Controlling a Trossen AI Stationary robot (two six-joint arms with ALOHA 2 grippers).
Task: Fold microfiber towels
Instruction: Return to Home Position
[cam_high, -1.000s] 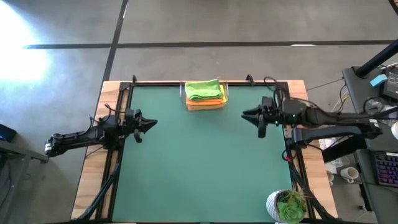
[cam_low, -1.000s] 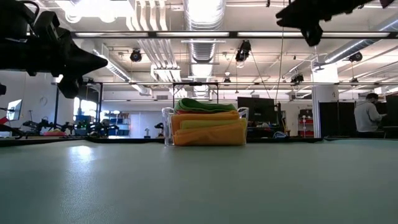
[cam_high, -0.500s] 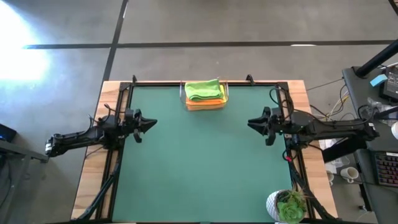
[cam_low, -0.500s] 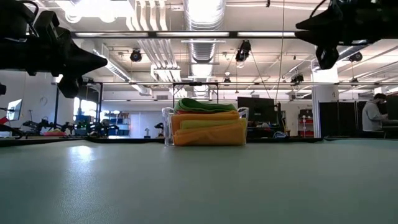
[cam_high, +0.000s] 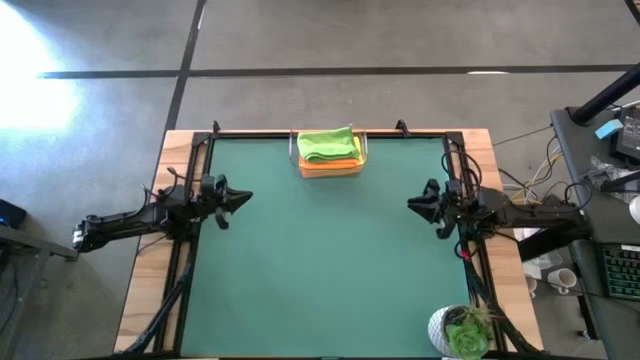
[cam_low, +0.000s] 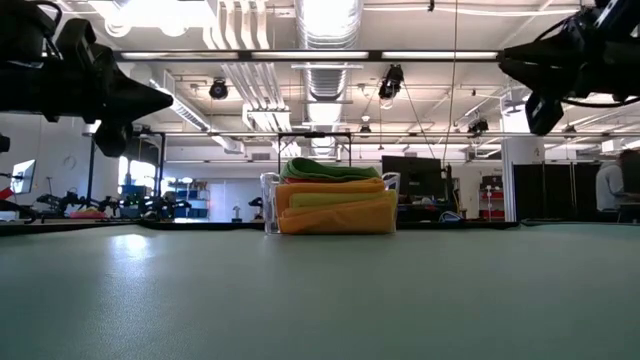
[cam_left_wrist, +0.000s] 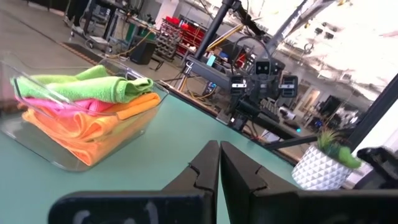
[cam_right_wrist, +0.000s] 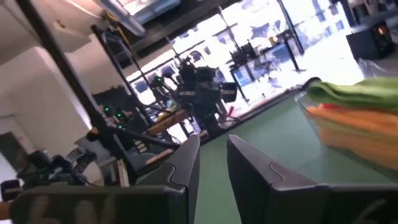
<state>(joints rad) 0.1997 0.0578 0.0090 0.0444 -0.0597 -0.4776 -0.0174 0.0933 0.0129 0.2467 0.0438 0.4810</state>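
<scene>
Tabletop (cam_high: 320, 260) was basically bare green across the middle, which figures, since everything to do with the job sat at the far edge, centered. Both arms were parked out at the sides, left arm (cam_high: 130, 222) along the left edge and right arm (cam_high: 530, 212) along the right, well apart from the cloths. I'd read that as the folding being done, with nothing loose left to grab.

Clear bin (cam_high: 363, 150) held the whole lot. The microfiber towels (cam_high: 328, 152) lay folded and piled flat inside it, the stack poking up past the rim. Lime green one (cam_left_wrist: 93, 86) was on top, a bit rumpled, with the hot pink one (cam_left_wrist: 53, 104) just under it. Below that were orange layers (cam_left_wrist: 93, 127) with a yellowish one (cam_low: 335, 200) sandwiched in between. They looked soft and fluffy, folds rounded rather than crisp.

Left pincer (cam_high: 243, 198) hung above the tabletop with its fingers pressed together on nothing. Right pincer (cam_high: 412, 205) had a small gap between its fingers and was empty too. Both pointed inward toward the middle.
</scene>
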